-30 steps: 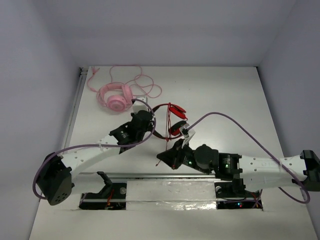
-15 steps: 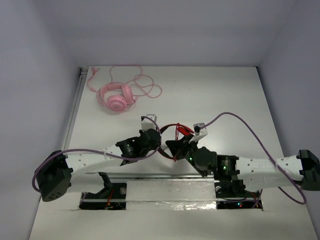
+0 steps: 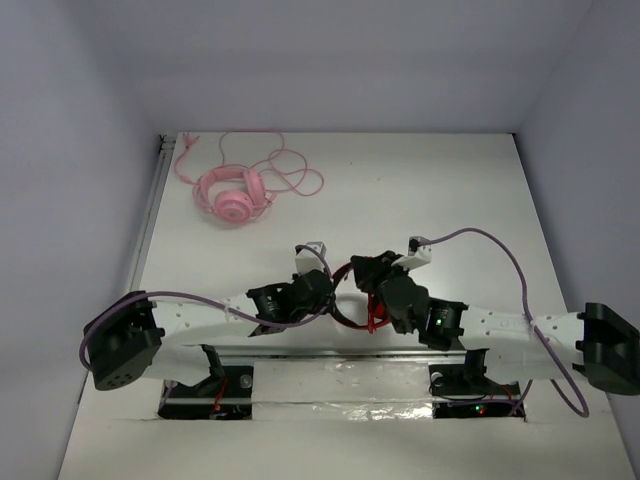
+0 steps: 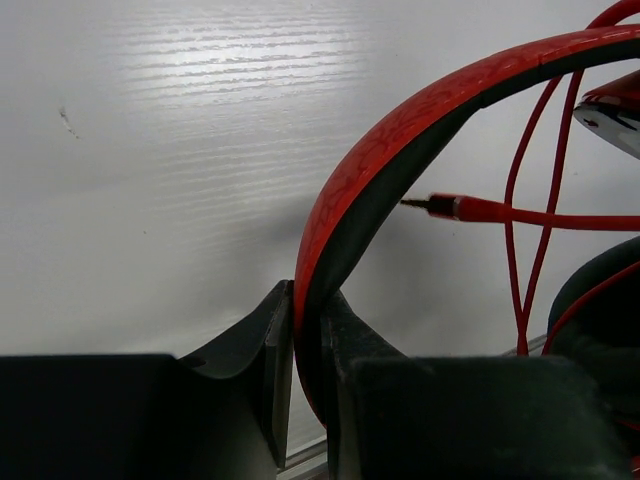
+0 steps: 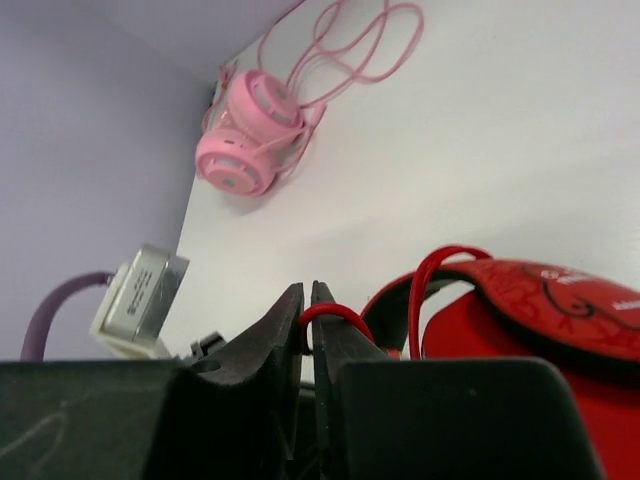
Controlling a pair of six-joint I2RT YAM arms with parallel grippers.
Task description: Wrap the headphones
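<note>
The left claw (image 4: 308, 305) is clamped on the black-and-red headband (image 4: 390, 160) of the headphones (image 3: 372, 312). They sit at the near middle of the worktop (image 3: 460, 180) — between the two arms. The right claw (image 5: 307, 300) is pressed together on a loop of the thin red cable (image 5: 325, 312), just left of a red ear cup (image 5: 540, 330). The cable's plug (image 4: 440, 206) shows just right of the headband. The pink headphones (image 3: 232, 195) lie at the far left — well apart.
</note>
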